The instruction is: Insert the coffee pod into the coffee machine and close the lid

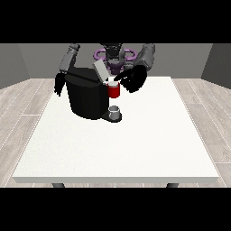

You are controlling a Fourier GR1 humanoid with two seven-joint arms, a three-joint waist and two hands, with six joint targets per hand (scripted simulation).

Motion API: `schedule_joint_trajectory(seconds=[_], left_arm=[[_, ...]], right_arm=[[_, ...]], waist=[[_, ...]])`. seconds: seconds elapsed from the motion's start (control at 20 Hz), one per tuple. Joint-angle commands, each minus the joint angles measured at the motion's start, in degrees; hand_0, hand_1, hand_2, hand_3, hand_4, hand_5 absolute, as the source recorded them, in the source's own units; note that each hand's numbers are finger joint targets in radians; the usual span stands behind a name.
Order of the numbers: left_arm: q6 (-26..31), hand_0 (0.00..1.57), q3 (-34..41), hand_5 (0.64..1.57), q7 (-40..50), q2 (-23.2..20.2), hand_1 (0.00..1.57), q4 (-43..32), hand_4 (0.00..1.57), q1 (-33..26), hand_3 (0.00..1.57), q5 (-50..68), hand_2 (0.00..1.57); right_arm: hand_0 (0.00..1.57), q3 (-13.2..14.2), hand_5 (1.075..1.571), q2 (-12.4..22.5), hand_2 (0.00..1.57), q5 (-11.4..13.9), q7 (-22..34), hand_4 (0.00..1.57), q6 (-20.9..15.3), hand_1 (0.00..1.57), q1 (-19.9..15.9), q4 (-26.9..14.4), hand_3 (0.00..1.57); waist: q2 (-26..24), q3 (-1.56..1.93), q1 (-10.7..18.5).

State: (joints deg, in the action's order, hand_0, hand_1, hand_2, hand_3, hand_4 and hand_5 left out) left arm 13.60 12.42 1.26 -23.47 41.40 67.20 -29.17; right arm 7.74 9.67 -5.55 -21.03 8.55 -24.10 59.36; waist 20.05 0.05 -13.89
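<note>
Roughly mid-task, by the look of it. Saw coffee machine (86, 97) at the back left part of white table (135, 144), lid (101, 70) tilted up, not yet closed. Spotted hand at the view's right (132, 79) just over the red pod holder (113, 90), touching or nearly so; couldn't tell finger state, nor whether coffee pod was pinched there or already seated, as pod itself wasn't discernible. Noted hand at the view's left (58, 84) hanging beside the machine, fingers unreadable too. Found small grey cup (115, 111) on drip tray. Left to do: confirm insertion, shut lid. Elsewhere: wood-plank floor (22, 103), plain grey walls (180, 58).
</note>
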Motion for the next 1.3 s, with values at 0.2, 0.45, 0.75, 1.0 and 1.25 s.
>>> schedule_joint_trajectory(seconds=[0.2, 0.45, 0.75, 1.0, 1.25], left_arm=[[-3.9, 1.43, -0.8, 1.571, -0.1, 1.6, 1.43, -0.1, 0.60, 1.4, 1.39, -1.3, 1.45], [-2.9, 0.86, 1.1, 1.571, -2.5, 1.9, 0.86, 0.2, 0.34, 0.4, 0.88, 1.4, 0.91], [1.2, 0.00, 1.2, 1.571, -10.0, 10.7, 0.00, 4.0, 0.00, -9.1, 0.00, 8.0, 0.00], [0.3, 0.00, 2.9, 1.571, -13.7, 16.1, 0.00, 5.5, 0.00, -19.9, 0.00, 12.2, 0.00], [4.4, 0.00, 2.9, 1.571, -18.7, 20.9, 0.00, 5.6, 0.21, -32.4, 0.00, 16.2, 0.00]], right_arm=[[0.00, 0.9, 1.571, -0.1, 0.00, 0.2, -1.3, 0.26, -0.8, 0.00, -2.7, -3.4, 0.00], [0.00, 1.7, 1.571, 0.4, 0.00, -0.5, -2.7, 0.27, 0.4, 0.00, -2.4, -4.6, 0.00], [0.00, 5.9, 1.571, 2.0, 0.00, -2.5, -5.7, 0.35, 0.6, 0.00, 3.7, -11.0, 0.00], [0.00, 7.8, 1.571, 3.7, 0.00, -4.5, -7.6, 0.26, 4.1, 0.00, 9.8, -13.7, 0.00], [0.00, 5.4, 1.571, -0.8, 0.00, -1.8, -8.5, 0.23, -0.7, 0.00, 15.9, -12.4, 0.00]], waist=[[2.2, -0.01, -0.3], [1.5, -0.02, 0.6], [-4.9, -0.01, 8.5], [-12.3, -0.04, 12.7], [-22.8, -0.09, 16.9]])
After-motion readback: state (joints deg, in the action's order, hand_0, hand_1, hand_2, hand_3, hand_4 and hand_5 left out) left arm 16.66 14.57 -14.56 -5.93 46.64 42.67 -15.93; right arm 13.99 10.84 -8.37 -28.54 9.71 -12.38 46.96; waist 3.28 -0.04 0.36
